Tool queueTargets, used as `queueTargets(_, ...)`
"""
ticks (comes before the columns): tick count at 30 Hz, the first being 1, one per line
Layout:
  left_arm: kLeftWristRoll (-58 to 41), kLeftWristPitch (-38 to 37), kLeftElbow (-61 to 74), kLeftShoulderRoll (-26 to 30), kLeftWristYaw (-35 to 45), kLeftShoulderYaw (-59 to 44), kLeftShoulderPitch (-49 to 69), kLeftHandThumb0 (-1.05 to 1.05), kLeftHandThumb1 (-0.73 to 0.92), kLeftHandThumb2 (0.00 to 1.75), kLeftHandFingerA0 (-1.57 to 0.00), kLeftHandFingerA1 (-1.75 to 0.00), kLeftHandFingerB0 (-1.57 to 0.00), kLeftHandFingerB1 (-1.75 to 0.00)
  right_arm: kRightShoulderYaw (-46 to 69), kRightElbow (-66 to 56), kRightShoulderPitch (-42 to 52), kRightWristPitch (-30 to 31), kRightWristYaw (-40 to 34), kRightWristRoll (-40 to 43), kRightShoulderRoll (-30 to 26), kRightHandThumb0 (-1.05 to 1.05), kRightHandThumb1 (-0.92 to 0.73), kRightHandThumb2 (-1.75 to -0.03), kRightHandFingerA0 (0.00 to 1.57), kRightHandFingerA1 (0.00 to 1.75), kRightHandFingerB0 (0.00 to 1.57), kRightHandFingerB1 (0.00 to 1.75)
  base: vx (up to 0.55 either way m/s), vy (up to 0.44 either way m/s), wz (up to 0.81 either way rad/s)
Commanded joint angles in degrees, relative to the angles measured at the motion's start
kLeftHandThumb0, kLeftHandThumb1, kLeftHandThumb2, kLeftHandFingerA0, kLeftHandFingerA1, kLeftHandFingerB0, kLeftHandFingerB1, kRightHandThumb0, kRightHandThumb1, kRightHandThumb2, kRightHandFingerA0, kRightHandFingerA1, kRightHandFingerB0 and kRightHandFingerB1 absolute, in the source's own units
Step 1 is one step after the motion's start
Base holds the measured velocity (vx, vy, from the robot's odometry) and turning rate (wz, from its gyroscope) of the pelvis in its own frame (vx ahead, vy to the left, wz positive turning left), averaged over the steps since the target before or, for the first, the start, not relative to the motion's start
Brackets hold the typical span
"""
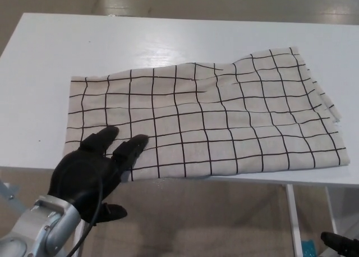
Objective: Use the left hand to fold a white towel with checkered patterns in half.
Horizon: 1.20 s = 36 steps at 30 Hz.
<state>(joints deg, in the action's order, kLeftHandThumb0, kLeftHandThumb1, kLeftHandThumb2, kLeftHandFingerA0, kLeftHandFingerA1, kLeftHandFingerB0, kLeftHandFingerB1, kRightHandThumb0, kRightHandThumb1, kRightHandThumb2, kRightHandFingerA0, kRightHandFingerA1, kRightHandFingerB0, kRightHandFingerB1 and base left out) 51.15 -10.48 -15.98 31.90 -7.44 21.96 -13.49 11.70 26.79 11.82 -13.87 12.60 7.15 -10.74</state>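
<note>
I see one white towel (207, 122) with a checkered pattern of thin black lines forming a grid of squares. It lies spread out on a white surface, long side running left to right across my view. The cloth is mostly flat, with soft wrinkles and a raised ripple toward the upper right corner. Its right end shows stacked edges, as if layers lie doubled there. The top edge is uneven, higher on the right than on the left. The near edge runs along the front rim of the surface, and the lower left corner is covered from my view
</note>
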Motion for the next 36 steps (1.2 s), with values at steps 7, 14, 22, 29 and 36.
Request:
queueTargets(7, 1.1, -1.2, -6.1, -0.1, -6.0, 0.4, -2.7, -0.67, 0.49, 0.55, 0.00, -0.18, -0.03, -0.25, 0.0, 0.3, 0.3, -0.5, -0.6, -0.6, -0.3, -0.62, -0.60, -0.59, 0.46, 0.39, 0.57, 0.42, 0.00, 0.000, 0.00)
queueTargets(14, 0.4, -1.6, -9.7, 0.0, -6.2, 0.4, -5.4, -0.61, 0.38, 0.78, 0.00, -0.16, -0.02, -0.22, -0.1, 0.1, 0.7, -0.4, -0.6, -0.4, -0.1, -0.61, -0.60, -0.59, 0.45, 0.39, 0.57, 0.42, 0.00, 0.000, 0.00)
queueTargets(22, 3.5, -0.8, -13.9, -0.4, -11.8, 2.5, -9.4, -0.64, 0.45, 0.60, -0.08, -0.23, -0.12, -0.25, -0.4, 0.3, 0.6, -1.0, -0.9, -1.1, -0.4, -0.62, -0.60, -0.59, 0.46, 0.39, 0.56, 0.41, 0.00, 0.000, 0.00)
queueTargets(29, 4.4, 0.0, -16.5, -1.0, -13.3, 4.3, -11.6, -0.67, 0.43, 0.72, -0.07, -0.29, -0.11, -0.33, -0.3, 0.0, 0.7, -0.7, -0.9, -0.6, -0.2, -0.62, -0.60, -0.59, 0.46, 0.39, 0.56, 0.41, 0.00, 0.000, 0.00)
queueTargets(36, 5.5, -1.3, -20.9, -2.6, -22.6, 5.3, -14.8, -0.27, 0.56, 0.58, -0.80, -1.64, -0.80, -1.51, -0.2, 0.1, 0.6, -1.1, -0.6, -0.2, 0.0, -0.62, -0.60, -0.59, 0.46, 0.39, 0.57, 0.41, 0.00, 0.000, 0.00)
